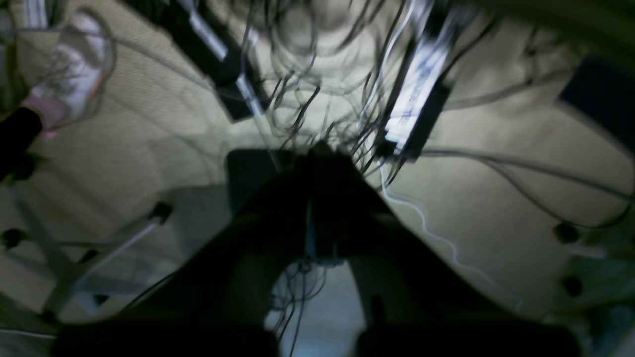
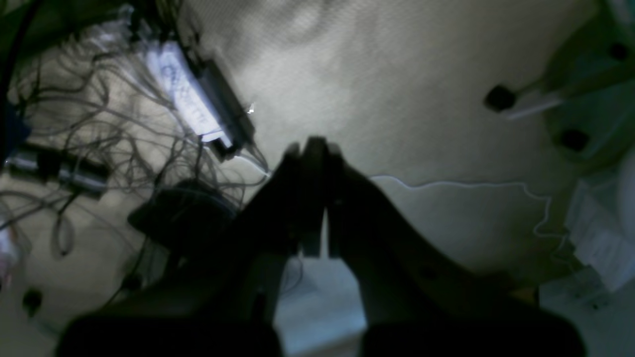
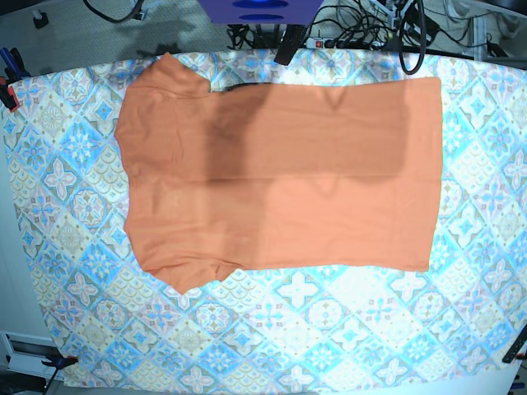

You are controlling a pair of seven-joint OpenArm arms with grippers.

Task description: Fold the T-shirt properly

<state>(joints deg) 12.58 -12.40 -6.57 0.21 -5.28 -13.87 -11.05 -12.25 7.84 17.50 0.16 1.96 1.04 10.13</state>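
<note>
The orange T-shirt (image 3: 280, 173) lies spread flat on the blue-and-pink patterned tablecloth (image 3: 329, 329), neck and sleeves toward the left and hem toward the right. A broad shadow crosses its upper half. Neither gripper shows in the base view. In the left wrist view my left gripper (image 1: 321, 151) is a dark shape with its fingers pressed together, holding nothing, seen against the floor. In the right wrist view my right gripper (image 2: 313, 145) is likewise shut and empty against the floor. The shirt shows in neither wrist view.
Tangled cables (image 1: 317, 74) and power strips (image 1: 416, 94) lie on the beige floor below the left gripper. A power strip (image 2: 198, 99) and cables also lie below the right gripper. A blue-purple base (image 3: 262, 8) and cables (image 3: 370, 29) sit at the table's far edge.
</note>
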